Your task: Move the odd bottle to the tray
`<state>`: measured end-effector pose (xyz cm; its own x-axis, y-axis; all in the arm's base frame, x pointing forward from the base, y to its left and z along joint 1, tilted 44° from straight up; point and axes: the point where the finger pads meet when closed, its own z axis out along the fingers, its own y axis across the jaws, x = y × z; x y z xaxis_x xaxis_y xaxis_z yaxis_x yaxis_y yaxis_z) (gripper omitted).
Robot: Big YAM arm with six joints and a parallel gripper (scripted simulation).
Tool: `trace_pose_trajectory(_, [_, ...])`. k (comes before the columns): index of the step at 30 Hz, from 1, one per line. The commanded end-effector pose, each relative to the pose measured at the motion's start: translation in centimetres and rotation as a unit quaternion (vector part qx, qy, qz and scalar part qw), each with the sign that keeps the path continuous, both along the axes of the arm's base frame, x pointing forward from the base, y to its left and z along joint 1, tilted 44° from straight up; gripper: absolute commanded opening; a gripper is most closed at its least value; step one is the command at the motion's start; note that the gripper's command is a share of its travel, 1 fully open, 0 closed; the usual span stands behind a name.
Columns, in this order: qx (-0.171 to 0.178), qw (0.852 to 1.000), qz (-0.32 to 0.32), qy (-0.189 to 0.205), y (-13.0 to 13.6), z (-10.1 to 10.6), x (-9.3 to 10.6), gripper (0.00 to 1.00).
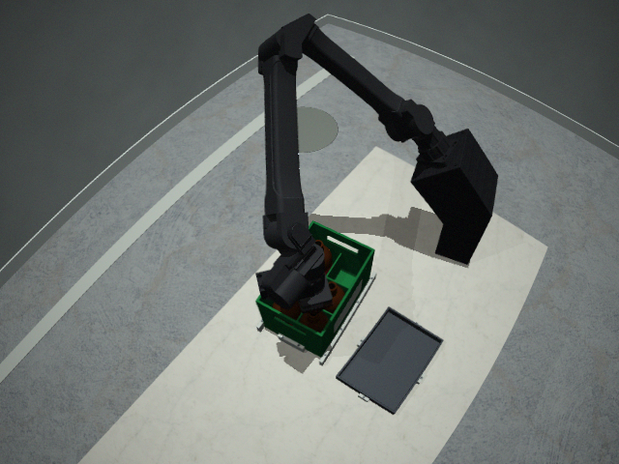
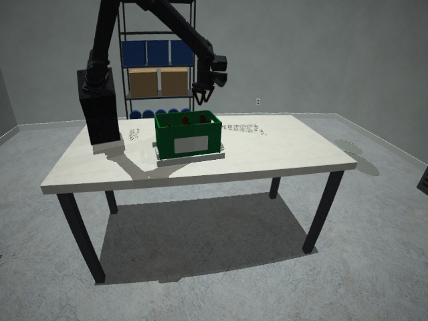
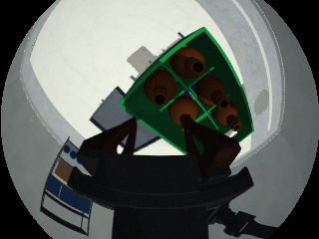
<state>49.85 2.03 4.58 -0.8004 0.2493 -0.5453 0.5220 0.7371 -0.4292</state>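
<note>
The green crate holds five brown bottles, all upright. In the wrist view one bottle is at the top, one at the left, one at the lower middle, and two at the right. I cannot tell which neck differs. My gripper is open and empty, above the crate. In the wrist view its right fingertip overlaps the lower-middle bottle's neck. The dark grey tray bears nothing; the crate hides it in the exterior view.
Pale low strips lie along the crate's sides. One crate compartment is empty. The arm's black base stands on the table. A shelf rack with boxes is behind the table.
</note>
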Motion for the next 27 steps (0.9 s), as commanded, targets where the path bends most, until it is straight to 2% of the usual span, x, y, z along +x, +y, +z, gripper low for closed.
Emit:
trace_pose_trajectory(1, [0.004,1.0,0.002,-0.014,1.24,0.64,0.89,0.61])
trace_pose_trajectory(27, [0.004,1.0,0.001,-0.013,1.08,0.48,0.75,0.61])
